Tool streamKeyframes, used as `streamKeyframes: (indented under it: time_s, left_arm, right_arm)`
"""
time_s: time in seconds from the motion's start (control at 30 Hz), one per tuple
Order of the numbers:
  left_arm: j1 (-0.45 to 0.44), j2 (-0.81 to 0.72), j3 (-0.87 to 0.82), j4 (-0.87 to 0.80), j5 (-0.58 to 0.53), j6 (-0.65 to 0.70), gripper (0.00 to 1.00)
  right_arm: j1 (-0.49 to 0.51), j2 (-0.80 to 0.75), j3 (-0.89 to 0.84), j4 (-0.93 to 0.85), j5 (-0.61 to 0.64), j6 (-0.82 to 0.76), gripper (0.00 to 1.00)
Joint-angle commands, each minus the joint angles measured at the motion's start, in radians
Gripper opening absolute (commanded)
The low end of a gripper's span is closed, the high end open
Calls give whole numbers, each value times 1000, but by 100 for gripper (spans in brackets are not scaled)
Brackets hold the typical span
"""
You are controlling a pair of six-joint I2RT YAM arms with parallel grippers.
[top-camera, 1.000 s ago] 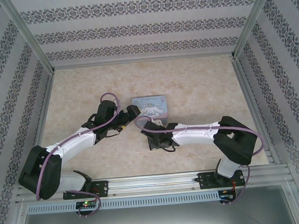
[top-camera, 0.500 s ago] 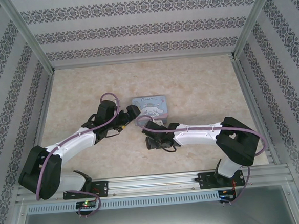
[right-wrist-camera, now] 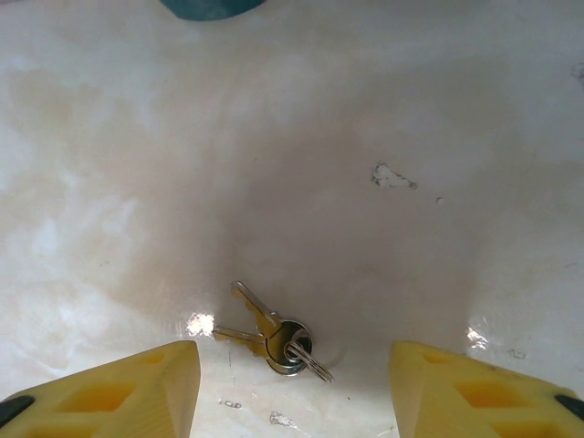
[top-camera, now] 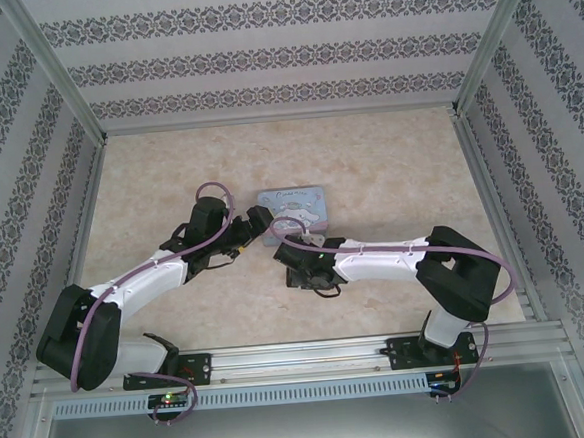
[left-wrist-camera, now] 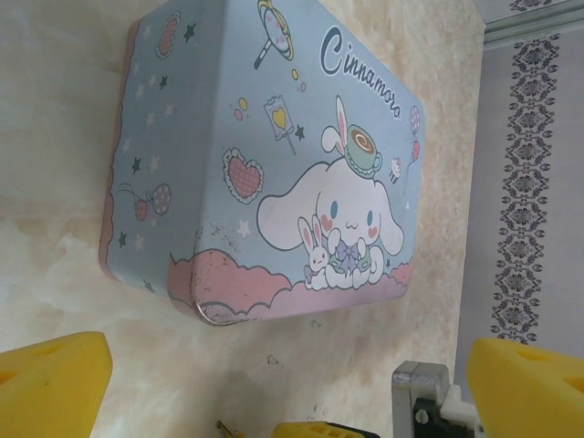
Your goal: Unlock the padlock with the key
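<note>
Between the right gripper's (right-wrist-camera: 292,379) yellow fingers (right-wrist-camera: 119,392), which stand wide apart, the key (right-wrist-camera: 265,319) lies flat on the table (right-wrist-camera: 365,109). It is joined to a second key (right-wrist-camera: 239,335) by a small ring (right-wrist-camera: 306,360) and touches neither finger. The left gripper (left-wrist-camera: 292,397) is spread wide too and holds nothing, just beside a pale blue tin (left-wrist-camera: 265,164) that lies flat on the table. Seen from above, both grippers sit close together at the tin's near side.
</note>
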Motion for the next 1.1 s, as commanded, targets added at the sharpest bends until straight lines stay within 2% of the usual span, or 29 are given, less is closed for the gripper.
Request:
streamKeyframes:
  time_s: [0.0, 0.63, 1.07]
  left_arm:
    - [-8, -24, -10, 47, -10, -13, 100]
    - [10, -59, -43, 82, -22, -36, 99]
    - [25, -65, -58, 96, -15, -41, 99]
  right_arm:
    - [-1, 22, 45, -52, 40, 61, 56]
    - [8, 153, 138, -146, 45, 108, 49]
    - [48, 210, 168, -180, 16, 142, 44]
